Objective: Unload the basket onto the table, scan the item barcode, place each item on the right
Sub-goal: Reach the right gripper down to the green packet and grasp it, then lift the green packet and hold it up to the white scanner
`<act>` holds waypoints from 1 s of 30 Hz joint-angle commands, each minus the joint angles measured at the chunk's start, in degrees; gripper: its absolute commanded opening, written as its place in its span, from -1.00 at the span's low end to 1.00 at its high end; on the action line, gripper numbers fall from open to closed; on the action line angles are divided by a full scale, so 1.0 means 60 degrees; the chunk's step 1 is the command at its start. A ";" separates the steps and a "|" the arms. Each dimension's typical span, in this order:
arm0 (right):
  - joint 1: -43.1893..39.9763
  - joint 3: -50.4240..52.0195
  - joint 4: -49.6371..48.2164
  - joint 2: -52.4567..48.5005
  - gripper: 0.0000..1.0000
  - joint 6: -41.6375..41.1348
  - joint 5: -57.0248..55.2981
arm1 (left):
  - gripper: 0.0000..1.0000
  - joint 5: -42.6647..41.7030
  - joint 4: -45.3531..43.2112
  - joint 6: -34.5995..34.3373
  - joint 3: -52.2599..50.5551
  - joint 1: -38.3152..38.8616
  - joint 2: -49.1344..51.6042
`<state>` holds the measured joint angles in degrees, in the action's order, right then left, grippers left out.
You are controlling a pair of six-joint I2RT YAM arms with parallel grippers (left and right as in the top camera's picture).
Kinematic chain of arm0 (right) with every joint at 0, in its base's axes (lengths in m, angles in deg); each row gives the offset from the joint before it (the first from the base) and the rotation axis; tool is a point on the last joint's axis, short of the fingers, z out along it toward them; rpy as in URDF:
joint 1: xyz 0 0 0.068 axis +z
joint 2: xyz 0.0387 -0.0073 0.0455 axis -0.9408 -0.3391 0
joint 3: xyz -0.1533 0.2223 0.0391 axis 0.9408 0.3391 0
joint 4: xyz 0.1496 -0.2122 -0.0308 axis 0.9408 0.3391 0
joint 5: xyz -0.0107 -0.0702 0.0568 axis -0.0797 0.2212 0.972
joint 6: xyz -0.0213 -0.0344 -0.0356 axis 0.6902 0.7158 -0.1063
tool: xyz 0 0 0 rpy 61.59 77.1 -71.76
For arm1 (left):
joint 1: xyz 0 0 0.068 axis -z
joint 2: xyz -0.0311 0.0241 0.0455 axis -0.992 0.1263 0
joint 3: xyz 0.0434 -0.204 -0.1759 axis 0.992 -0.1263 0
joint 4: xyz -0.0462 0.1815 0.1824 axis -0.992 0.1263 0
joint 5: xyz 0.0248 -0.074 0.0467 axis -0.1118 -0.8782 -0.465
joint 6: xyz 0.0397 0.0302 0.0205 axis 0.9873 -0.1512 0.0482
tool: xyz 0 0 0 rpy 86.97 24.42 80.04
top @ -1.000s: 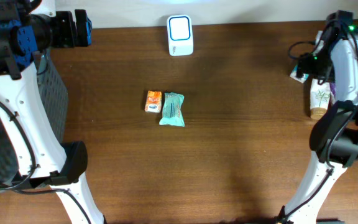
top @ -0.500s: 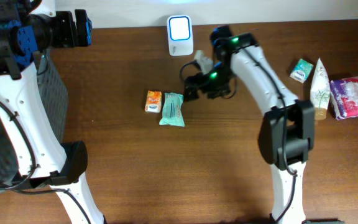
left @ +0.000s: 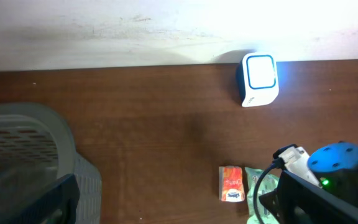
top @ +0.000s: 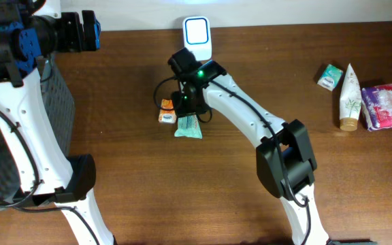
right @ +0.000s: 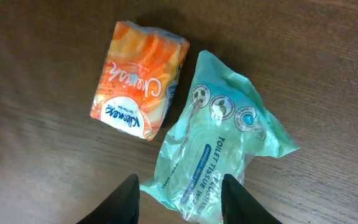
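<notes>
Overhead, right gripper (top: 186,109): lowered onto the upper end of the teal packet (top: 190,127), with the arm stretched across the table (top: 250,184) from the right.
Overhead, teal packet: laid flat near the table's middle, just beside the orange packet (top: 167,111) on its left.
Overhead, scanner (top: 197,39): stood at the far edge, well apart from both packets.
Overhead, left gripper (top: 90,32): held high at the far left above the basket (top: 56,95); nothing is seen in it.
Overhead, far right: 1 tube (top: 350,95), 1 small green pack (top: 329,77) and 1 pink pack (top: 386,105) are grouped together.
Left wrist, left gripper: its jaws are taken as wide apart; only the basket, the scanner, the 2 packets and the right arm are shown.
Right wrist, fingertips (right: 129,199): 2 are set at a middling width astride 1 end of the teal packet.
Right wrist, grip: the packet is lying on the wood; a sliver of wood seems to show beside 1 fingertip, so no clamp is seen.
Right wrist, orange packet: lying apart from both fingertips.
</notes>
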<state>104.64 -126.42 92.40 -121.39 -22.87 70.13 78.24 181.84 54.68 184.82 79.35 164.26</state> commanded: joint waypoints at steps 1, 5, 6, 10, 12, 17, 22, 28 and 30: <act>0.0131 0.0193 0.0029 -0.0608 -0.30 -0.0153 -0.0561 | 0.98 -0.0095 0.0004 -0.0055 -0.0007 -0.0015 -0.0040; 0.0124 0.0273 0.0364 -0.0627 -0.29 -0.0153 -0.1603 | 0.99 -0.0098 0.0004 -0.0055 -0.0007 -0.0015 -0.0040; 0.0124 0.0346 0.0430 -0.0627 -0.29 -0.0153 -0.1719 | 0.98 -0.0098 0.0004 -0.0055 -0.0007 -0.0015 -0.0040; 0.0098 0.1198 0.0448 -0.0627 -0.28 -0.0153 -0.3424 | 0.98 -0.0095 0.0004 -0.0055 -0.0007 -0.0015 -0.0040; 0.0051 0.1217 0.0616 -0.0597 -0.26 -0.0149 -0.3464 | 0.98 -0.0095 0.0004 -0.0055 -0.0007 -0.0018 -0.0040; 0.0076 -0.0106 0.1665 -0.0244 0.08 -0.0124 -0.3381 | 0.98 -0.0098 0.0004 -0.0055 -0.0007 -0.0015 -0.0040; 0.0324 0.0047 0.1224 -0.0284 0.10 -0.0117 -0.3034 | 0.98 -0.0095 0.0004 -0.0055 -0.0007 -0.0015 -0.0040; 0.0794 0.1100 0.0178 -0.0288 0.10 0.0098 -0.4393 | 0.98 -0.0095 0.0004 -0.0055 -0.0007 -0.0018 -0.0044; 0.0860 0.1541 -0.0018 -0.0288 0.10 0.0098 -0.4688 | 0.98 -0.0095 0.0004 -0.0055 -0.0007 -0.0015 -0.0040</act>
<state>109.29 -119.95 92.88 -123.69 -22.58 46.22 78.24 181.84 54.68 184.82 79.35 164.26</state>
